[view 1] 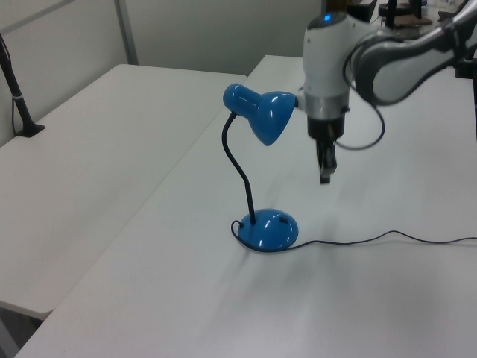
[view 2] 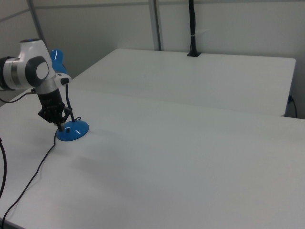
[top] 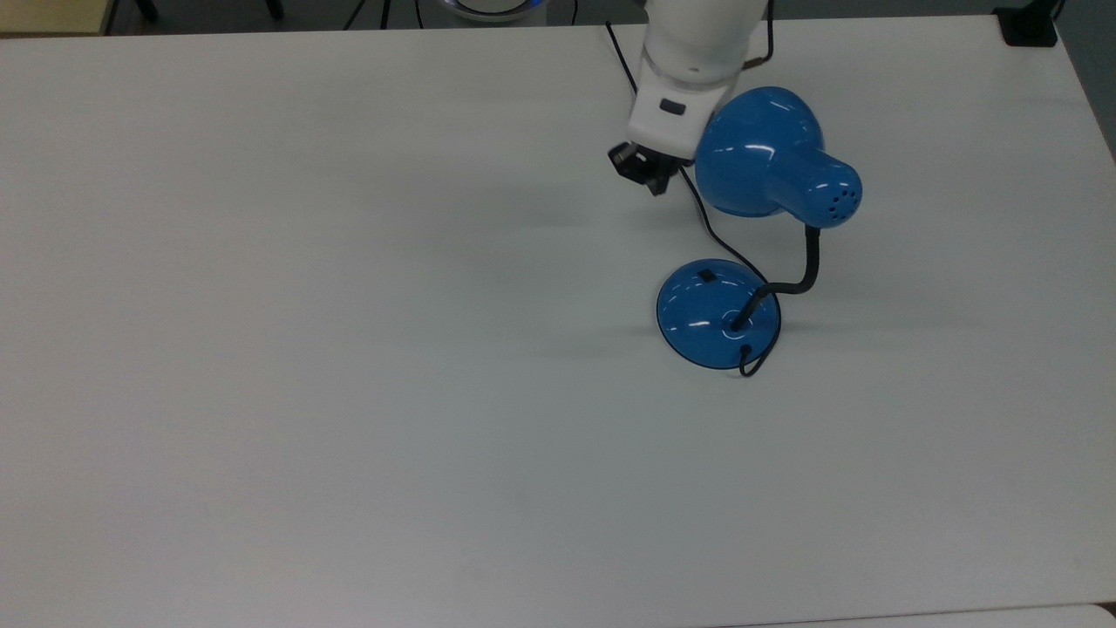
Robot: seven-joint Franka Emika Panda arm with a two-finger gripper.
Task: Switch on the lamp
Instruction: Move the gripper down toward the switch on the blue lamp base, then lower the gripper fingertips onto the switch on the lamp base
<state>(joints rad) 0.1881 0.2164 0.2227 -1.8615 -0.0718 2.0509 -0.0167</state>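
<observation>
The lamp stands on the white table (top: 349,349). Its glossy blue shade (top: 763,157) hangs over a round blue base (top: 715,318) with a small black switch (top: 706,276), joined by a black gooseneck (top: 809,262). No glow shows at the shade (view 1: 264,115). My gripper (top: 649,174) hangs shut and holds nothing, just off the shade's rim on the top view's left, above the cord (top: 697,205). In the left view the gripper (view 1: 326,171) is right of the shade and higher than the base (view 1: 268,230). In the right view the gripper (view 2: 60,125) points down close over the base (view 2: 72,131).
The black cord (view 1: 387,237) trails over the table to the left view's right edge. A second white table (view 1: 97,171) adjoins on the left view's left, with a black post (view 1: 16,97) clamped to it. A black clamp (top: 1029,26) sits at the top view's upper right corner.
</observation>
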